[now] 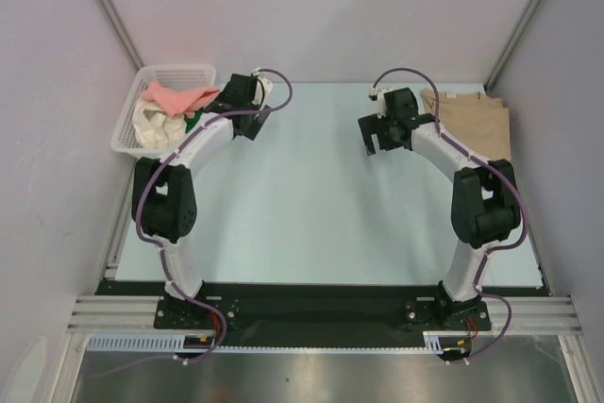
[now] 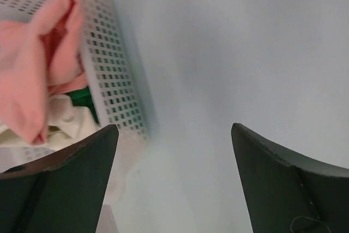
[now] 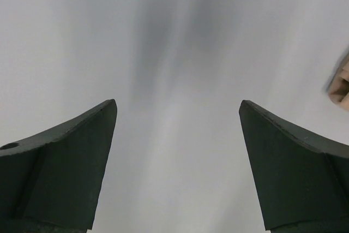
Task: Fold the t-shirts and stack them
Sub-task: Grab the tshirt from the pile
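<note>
A salmon-pink t-shirt (image 1: 179, 96) lies crumpled on top of a cream-white one (image 1: 153, 125) in the white lattice basket (image 1: 175, 73) at the back left, and a bit of green cloth (image 1: 193, 121) peeks out beside them. A tan t-shirt (image 1: 472, 120) lies flat and folded at the back right. My left gripper (image 1: 241, 93) hovers just right of the basket, open and empty. The left wrist view shows the pink shirt (image 2: 32, 64), cream cloth (image 2: 65, 118), green cloth (image 2: 84, 96) and basket wall (image 2: 114, 80) left of the gripper (image 2: 174, 135). My right gripper (image 1: 379, 127) is open over bare table, left of the tan shirt.
Grey walls with metal frame posts close in the table on the left, back and right. A black base rail (image 1: 321, 309) carries both arms at the near edge. In the right wrist view, a tan corner (image 3: 341, 87) shows at the right edge beyond the gripper (image 3: 177, 107).
</note>
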Controlling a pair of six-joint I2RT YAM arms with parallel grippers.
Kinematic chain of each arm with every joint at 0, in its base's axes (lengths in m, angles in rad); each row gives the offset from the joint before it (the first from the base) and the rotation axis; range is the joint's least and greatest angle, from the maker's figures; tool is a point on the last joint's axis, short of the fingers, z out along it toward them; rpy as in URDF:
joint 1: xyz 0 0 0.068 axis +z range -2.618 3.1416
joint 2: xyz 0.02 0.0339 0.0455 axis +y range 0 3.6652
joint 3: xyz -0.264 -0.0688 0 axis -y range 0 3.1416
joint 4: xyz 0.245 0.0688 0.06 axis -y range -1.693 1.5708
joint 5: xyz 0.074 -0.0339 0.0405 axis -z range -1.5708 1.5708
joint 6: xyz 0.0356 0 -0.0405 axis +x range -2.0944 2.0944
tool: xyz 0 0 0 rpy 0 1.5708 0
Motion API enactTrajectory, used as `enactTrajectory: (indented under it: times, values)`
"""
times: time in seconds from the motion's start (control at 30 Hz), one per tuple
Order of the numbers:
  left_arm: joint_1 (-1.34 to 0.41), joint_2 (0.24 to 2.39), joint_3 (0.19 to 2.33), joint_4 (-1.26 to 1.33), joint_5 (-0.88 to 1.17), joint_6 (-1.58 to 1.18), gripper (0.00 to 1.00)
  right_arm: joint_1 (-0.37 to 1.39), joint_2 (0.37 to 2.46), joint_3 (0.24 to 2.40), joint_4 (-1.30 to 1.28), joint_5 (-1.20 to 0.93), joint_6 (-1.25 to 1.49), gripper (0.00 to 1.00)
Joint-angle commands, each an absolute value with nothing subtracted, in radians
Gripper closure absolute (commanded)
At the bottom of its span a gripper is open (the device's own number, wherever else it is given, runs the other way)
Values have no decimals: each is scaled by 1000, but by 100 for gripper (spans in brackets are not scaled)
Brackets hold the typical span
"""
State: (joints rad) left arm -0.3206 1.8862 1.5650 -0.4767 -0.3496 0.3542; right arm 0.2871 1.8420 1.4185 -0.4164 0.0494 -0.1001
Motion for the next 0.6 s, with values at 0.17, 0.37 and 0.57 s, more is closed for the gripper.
enactTrajectory:
  times: [0.17, 0.37, 0.57]
  values:
    - [-189, 1996, 1759, -377, -518, 480, 12, 255, 1871, 1514, -489, -247, -91, 0]
    - [-130, 2061, 1900, -344, -514, 486, 17, 259, 1838, 1474, -472, -339, -67, 0]
    - [-127, 2152, 2035, -359, -528, 472, 20, 247, 1842, 1474, -473, -321, -69, 1]
